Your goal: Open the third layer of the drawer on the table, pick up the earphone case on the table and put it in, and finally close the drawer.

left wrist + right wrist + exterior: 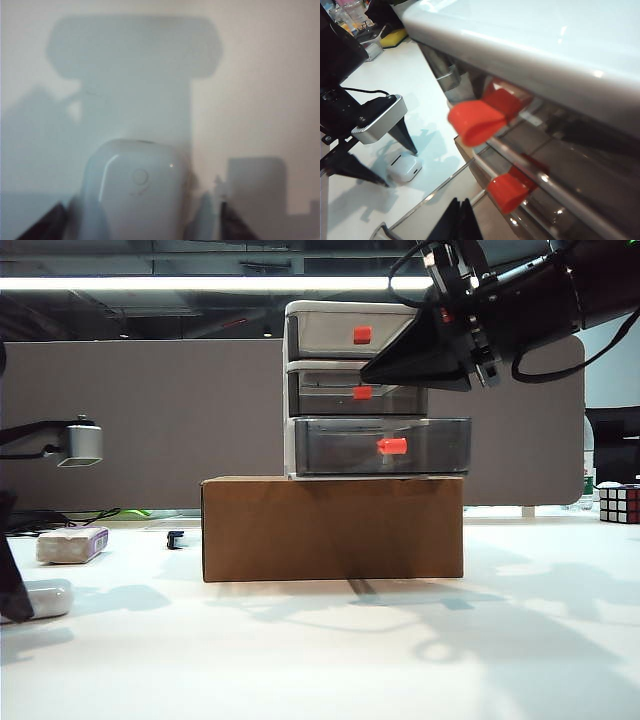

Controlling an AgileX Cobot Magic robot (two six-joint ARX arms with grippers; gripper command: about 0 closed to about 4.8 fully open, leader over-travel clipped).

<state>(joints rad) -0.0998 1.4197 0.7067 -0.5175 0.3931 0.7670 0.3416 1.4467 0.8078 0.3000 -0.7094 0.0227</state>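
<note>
The left claw stood wide astride the case on the tabletop; closing off-centre could squirt the glossy case away. The right claw, pinched shut, hung above the open third layer.

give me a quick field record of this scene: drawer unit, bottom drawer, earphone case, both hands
drawer unit: on a brown cardboard box, on the table
third layer: pulled out, further forward than the two above
earphone case: on the table, between the left hand's fingers, not lifted
left hand: open, fingers astride the case
right hand: fingers together, up in front of the drawer unit, holding nothing
</note>
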